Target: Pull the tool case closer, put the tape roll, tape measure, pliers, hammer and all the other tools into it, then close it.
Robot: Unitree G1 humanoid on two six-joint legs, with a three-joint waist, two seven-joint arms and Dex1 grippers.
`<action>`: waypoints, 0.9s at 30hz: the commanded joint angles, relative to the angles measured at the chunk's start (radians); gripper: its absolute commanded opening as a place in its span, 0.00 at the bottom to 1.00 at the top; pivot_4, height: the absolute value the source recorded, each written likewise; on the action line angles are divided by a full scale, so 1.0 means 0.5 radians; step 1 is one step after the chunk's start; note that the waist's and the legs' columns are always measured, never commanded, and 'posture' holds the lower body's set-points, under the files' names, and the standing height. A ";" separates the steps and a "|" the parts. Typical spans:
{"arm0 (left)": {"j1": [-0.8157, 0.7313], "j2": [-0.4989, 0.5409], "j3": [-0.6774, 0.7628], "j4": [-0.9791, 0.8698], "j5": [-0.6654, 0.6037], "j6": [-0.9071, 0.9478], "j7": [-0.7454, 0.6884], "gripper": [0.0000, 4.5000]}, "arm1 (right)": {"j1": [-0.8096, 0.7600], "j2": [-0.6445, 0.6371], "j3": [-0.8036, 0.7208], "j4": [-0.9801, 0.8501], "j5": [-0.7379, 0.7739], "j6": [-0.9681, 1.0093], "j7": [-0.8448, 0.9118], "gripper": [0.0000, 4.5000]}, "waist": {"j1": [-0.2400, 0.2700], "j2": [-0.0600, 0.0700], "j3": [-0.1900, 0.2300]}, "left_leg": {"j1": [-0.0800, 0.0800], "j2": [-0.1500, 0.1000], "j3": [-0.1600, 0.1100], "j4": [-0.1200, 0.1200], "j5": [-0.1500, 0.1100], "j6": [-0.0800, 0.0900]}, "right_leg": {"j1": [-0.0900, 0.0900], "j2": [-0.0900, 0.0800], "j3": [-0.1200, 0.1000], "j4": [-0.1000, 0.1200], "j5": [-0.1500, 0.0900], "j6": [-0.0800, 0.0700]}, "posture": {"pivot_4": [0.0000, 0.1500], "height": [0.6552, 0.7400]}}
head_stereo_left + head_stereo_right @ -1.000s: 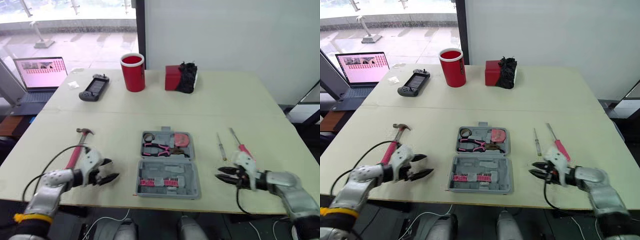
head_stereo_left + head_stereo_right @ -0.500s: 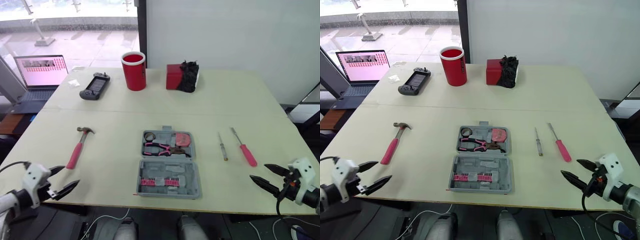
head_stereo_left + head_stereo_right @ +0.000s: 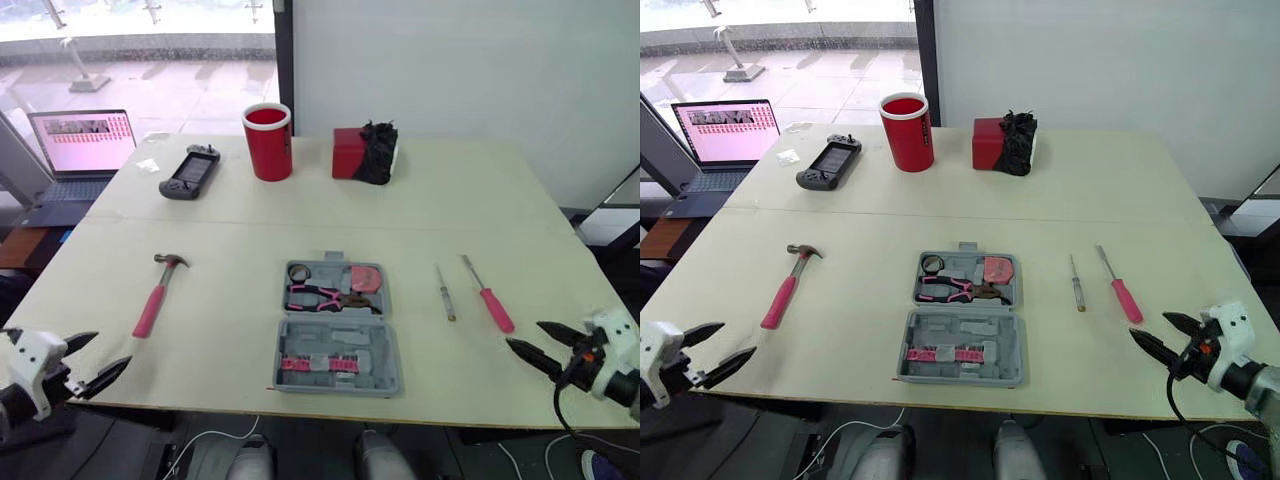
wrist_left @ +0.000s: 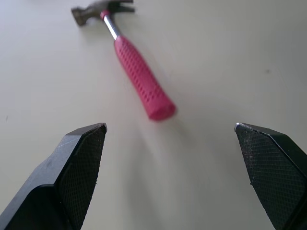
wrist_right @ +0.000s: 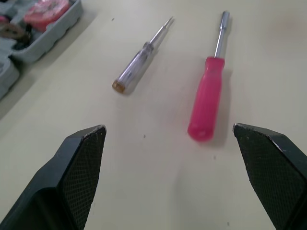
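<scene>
Tool case (image 3: pixel 337 330): open, mid-table (image 3: pixel 230 235), near front edge. Hammer (image 3: pixel 156 296) lies left, pink screwdriver (image 3: pixel 489 296) right (open tabletop around both). Left gripper (image 3: pixel 110 350), right gripper (image 3: pixel 524 335): fingers spread, over front edge.

pale table (image 3: pixel 480 200) before a white wall (image 3: pixel 450 60); bright window (image 3: pixel 130 40) (daylight pouring in) at left.

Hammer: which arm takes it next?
Left. The hammer lies left of the tool case, ahead of the open left gripper; the right gripper sits right of the case, by the pink screwdriver.
</scene>
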 commanded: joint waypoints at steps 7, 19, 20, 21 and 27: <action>-0.281 0.118 -0.399 -0.811 -0.156 0.598 -0.139 1.00 | 0.066 -0.052 0.077 -0.706 0.198 0.547 -0.184 0.99 | 0.004 0.001 0.000 | -0.002 0.000 -0.001 -0.007 0.000 0.000 | 0.000 0.001 0.000 0.000 -0.004 0.007 | 1.00 1.00; -1.108 0.082 -0.916 -1.158 -0.252 1.173 -0.256 1.00 | 0.185 0.052 0.086 -1.397 0.271 0.917 -0.587 0.99 | -0.028 -0.017 -0.006 | -0.006 0.023 0.073 0.003 -0.005 0.008 | -0.039 0.033 0.080 -0.001 0.015 0.003 | 1.00 0.85; -1.138 0.080 -0.938 -1.158 -0.250 1.184 -0.270 1.00 | 0.198 0.064 0.086 -1.423 0.274 0.923 -0.604 0.99 | -0.038 -0.017 -0.006 | -0.006 0.023 0.073 0.003 -0.005 0.008 | -0.039 0.033 0.080 -0.001 0.015 0.007 | 1.00 0.85; -1.160 0.079 -0.955 -1.160 -0.248 1.191 -0.286 1.00 | 0.207 0.072 0.088 -1.441 0.269 0.925 -0.616 0.99 | -0.047 -0.017 -0.006 | -0.006 0.023 0.072 0.002 -0.005 0.008 | -0.039 0.033 0.080 0.000 0.015 0.009 | 1.00 0.85; -1.166 0.103 -0.978 -1.192 -0.216 1.187 -0.303 1.00 | 0.132 0.055 0.177 -1.366 0.182 0.892 -0.671 0.99 | -0.050 -0.017 -0.006 | -0.004 0.024 0.068 0.005 -0.004 0.009 | -0.037 0.036 0.078 0.006 0.016 0.010 | 1.00 0.85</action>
